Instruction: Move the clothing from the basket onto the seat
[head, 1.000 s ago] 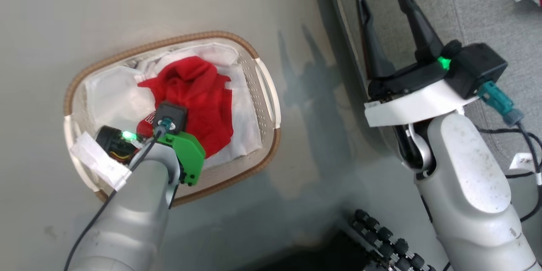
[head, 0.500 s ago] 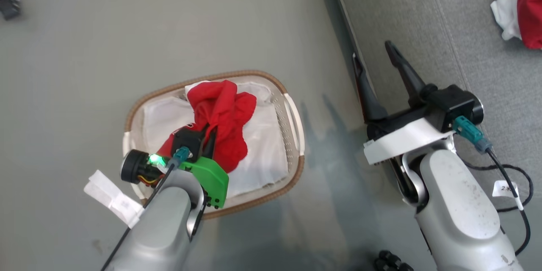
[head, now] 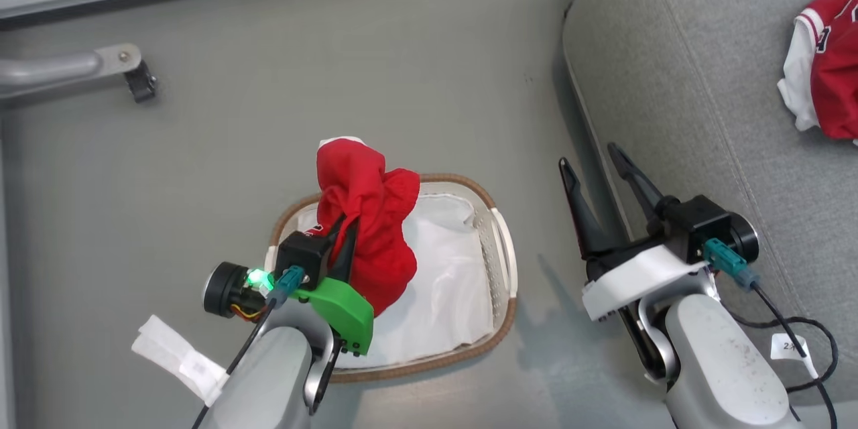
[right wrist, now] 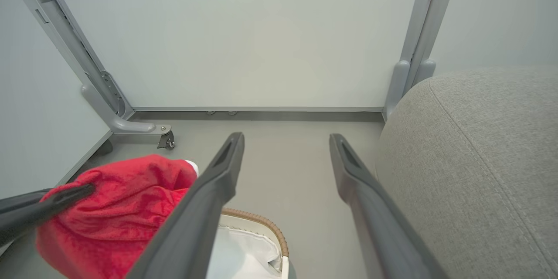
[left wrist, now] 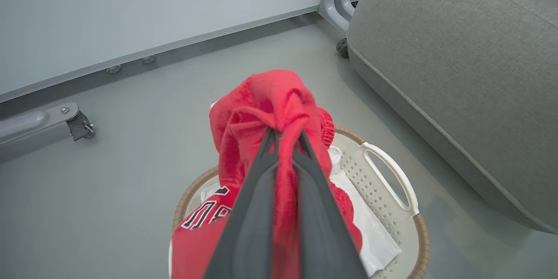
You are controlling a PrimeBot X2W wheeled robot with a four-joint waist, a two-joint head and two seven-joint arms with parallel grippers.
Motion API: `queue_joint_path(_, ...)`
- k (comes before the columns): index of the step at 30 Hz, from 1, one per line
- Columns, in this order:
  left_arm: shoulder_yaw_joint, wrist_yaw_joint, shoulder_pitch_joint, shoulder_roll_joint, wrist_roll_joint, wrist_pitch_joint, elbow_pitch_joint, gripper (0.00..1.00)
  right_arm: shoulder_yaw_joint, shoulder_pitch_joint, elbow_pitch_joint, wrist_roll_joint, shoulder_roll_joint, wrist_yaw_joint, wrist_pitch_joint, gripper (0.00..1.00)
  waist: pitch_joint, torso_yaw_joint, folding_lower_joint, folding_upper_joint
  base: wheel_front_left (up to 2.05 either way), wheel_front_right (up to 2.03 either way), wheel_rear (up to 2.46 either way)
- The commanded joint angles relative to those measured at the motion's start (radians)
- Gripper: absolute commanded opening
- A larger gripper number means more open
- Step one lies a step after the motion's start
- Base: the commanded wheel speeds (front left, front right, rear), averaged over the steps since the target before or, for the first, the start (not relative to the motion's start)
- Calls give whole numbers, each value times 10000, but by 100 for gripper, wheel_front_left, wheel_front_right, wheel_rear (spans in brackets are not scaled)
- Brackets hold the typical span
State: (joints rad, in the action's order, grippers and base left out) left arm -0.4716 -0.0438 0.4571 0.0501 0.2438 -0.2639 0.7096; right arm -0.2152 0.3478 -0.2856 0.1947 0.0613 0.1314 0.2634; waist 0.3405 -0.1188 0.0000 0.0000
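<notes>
Half done, judging by the far jersey (head: 831, 74) already lying on the seat (head: 670, 80), well off to the right of the left pincer (left wrist: 285, 133). Pinches the held jersey (head: 365, 208) between pressed-together fingers, bunched above the basket (head: 504, 251) directly below. Lift until the hanging folds clear the rim, then swing right over the cushion edge before releasing. Reaches forward, forearm raised; holds the right pincer (head: 588, 155) spread and empty beside the seat.
</notes>
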Motion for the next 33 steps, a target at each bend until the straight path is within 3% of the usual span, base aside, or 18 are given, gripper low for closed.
queue_joint_path(1, 115, -29, -250, 57, -93, -5, -191, 0, 9, -243, -60, -53, 49, -14, 18, 100, -738, 437, 0, 0, 0, 0, 0)
queue_joint_path(16, 964, -377, -1259, 24, -202, -6, -2506, 0, 276, -1512, -356, -84, -24, -14, 18, 100, -2291, 780, 0, 0, 0, 0, 0)
queue_joint_path(26, 633, -523, -1163, 19, -8, -4, -3653, 0, 429, -1843, -427, -143, -54, -14, 18, 100, -2605, 822, 0, 0, 0, 0, 0)
queue_joint_path(33, 249, -341, -914, 19, 212, -4, -4119, 0, 461, -1931, -452, -175, -61, -14, 18, 100, -2603, 826, 0, 0, 0, 0, 0)
